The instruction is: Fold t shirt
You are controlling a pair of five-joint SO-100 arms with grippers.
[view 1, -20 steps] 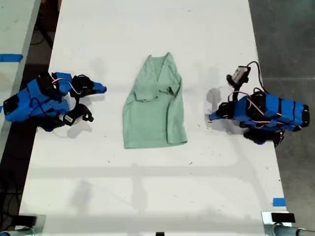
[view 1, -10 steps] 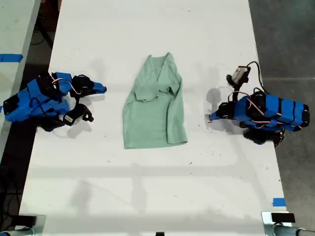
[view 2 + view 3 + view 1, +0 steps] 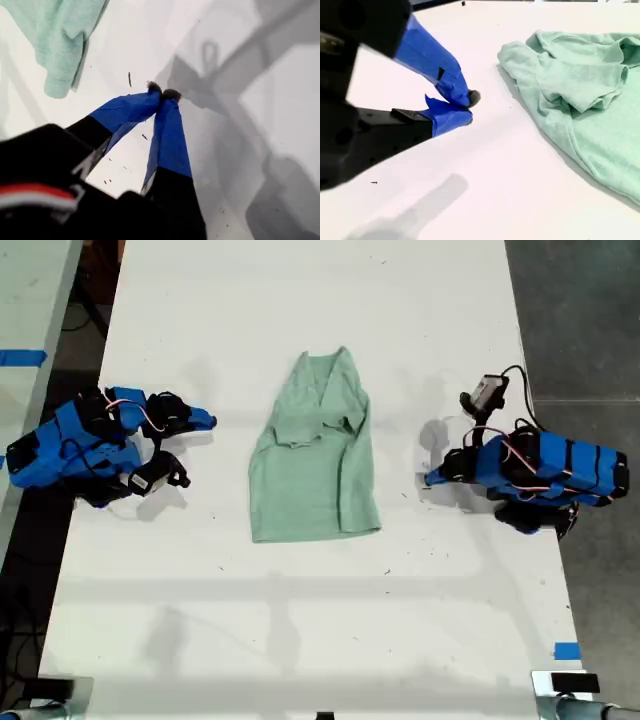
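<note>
The t shirt (image 3: pixel 315 470) lay flat near the middle of the white table (image 3: pixel 300 640), its V neck toward the far end in the exterior view and its hem toward the near end. It looked narrow, with a sleeve turned in over the chest, so the lengthwise folding seemed to be done already. One blue arm (image 3: pixel 90 445) rested low at the exterior view's left and another blue arm (image 3: pixel 545 472) at the exterior view's right, both apart from the cloth. The first hand (image 3: pixel 162 95) had its two blue tips pressed together and gripped nothing; a corner of the shirt lay near it but did not touch it. The second hand (image 3: pixel 468 107) was also closed and empty, just beside the shirt's edge. The moment was probably a pause between folds. The next move would likely call for both hands to open, take two corners of one end, and bring that end over the other.
</note>
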